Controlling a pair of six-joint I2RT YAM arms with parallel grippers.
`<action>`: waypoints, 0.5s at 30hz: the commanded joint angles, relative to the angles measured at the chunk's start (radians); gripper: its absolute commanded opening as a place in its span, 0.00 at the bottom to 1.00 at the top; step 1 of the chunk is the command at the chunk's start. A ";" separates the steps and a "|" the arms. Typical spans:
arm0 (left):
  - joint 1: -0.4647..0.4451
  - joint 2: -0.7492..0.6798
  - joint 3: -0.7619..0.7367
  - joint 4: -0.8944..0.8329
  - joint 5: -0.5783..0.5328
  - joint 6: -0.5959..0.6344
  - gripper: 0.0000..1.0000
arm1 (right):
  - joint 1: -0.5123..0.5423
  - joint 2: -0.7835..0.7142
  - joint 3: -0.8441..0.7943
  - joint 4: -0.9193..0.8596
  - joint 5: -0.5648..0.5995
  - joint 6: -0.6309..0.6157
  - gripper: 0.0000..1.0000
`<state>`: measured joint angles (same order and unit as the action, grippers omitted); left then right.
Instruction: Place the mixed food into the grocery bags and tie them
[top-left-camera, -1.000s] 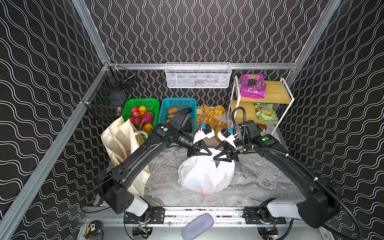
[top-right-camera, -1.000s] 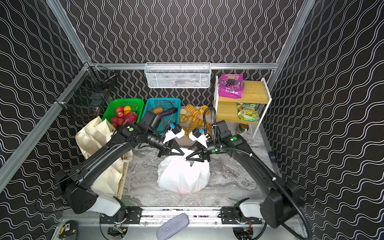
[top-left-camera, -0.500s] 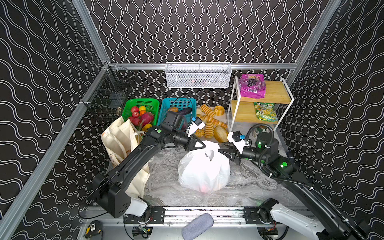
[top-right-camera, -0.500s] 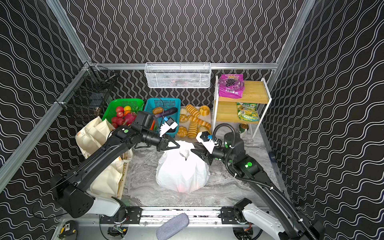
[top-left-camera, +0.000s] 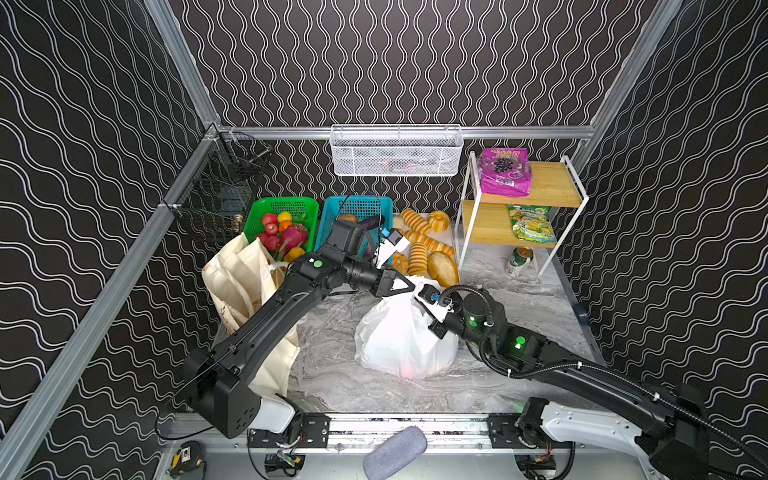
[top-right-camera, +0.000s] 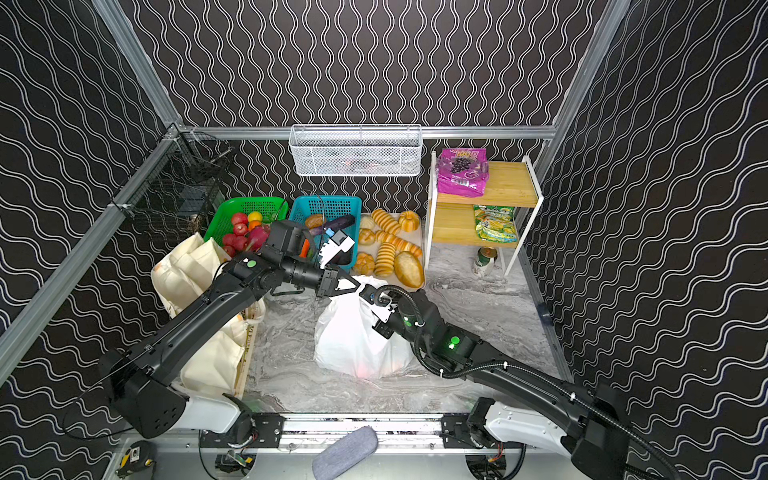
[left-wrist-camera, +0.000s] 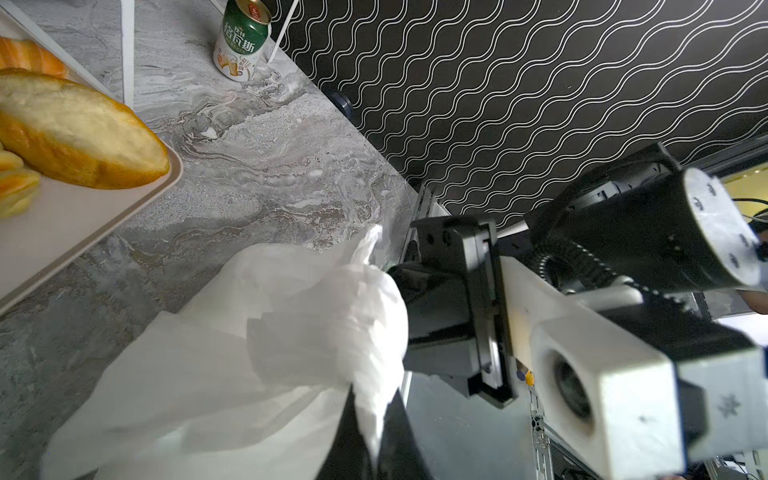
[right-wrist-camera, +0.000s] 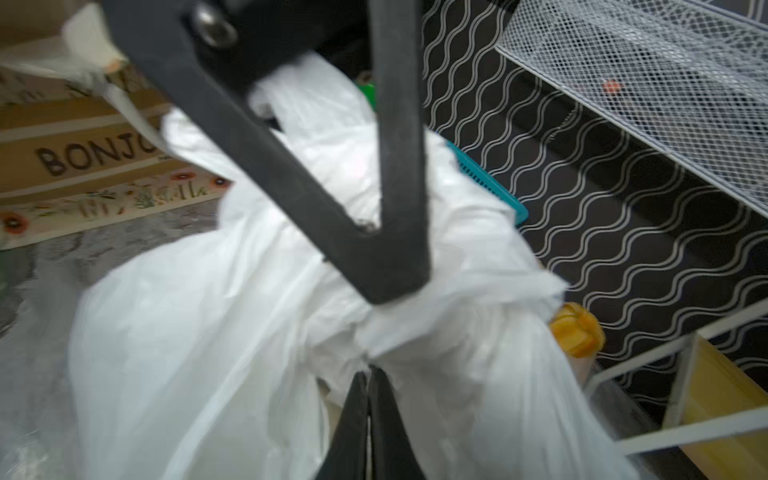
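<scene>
Now right gripper (right-wrist-camera: 368, 376) just clamped onto thin white crinkly plastic bag (top-left-camera: 399, 345) — left gripper (left-wrist-camera: 370, 409) pinching it too — knot likely next.

txt | tote (right-wrist-camera: 83, 153): "BONJO", rest hidden | green can (left-wrist-camera: 241, 39): "格瓦斯" | purple pkt (top-left-camera: 504, 172): "100"

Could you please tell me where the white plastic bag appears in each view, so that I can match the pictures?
In a top view: the white plastic bag sits mid-table on the marble, between the two arms.
In a top view: the bag again mid-table, between the arms.
Left wrist: the bag close up, bunched in the left claw.
Right wrist: the bag close up, filling much of the frame.
Shared landmark: the white-framed shelf.
</scene>
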<state>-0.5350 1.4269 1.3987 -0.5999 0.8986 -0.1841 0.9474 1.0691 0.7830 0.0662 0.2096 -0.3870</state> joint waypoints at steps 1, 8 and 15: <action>0.000 -0.002 0.001 0.004 0.014 0.008 0.00 | 0.002 0.008 -0.008 0.092 0.111 -0.016 0.08; 0.001 0.009 0.011 0.013 0.011 0.008 0.00 | 0.002 0.005 -0.021 0.118 -0.134 -0.002 0.07; 0.000 0.006 0.001 0.049 0.021 -0.019 0.00 | 0.004 0.025 -0.061 0.247 -0.173 0.068 0.10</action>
<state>-0.5350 1.4361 1.4017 -0.5991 0.8982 -0.1841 0.9489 1.0893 0.7353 0.2031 0.0765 -0.3515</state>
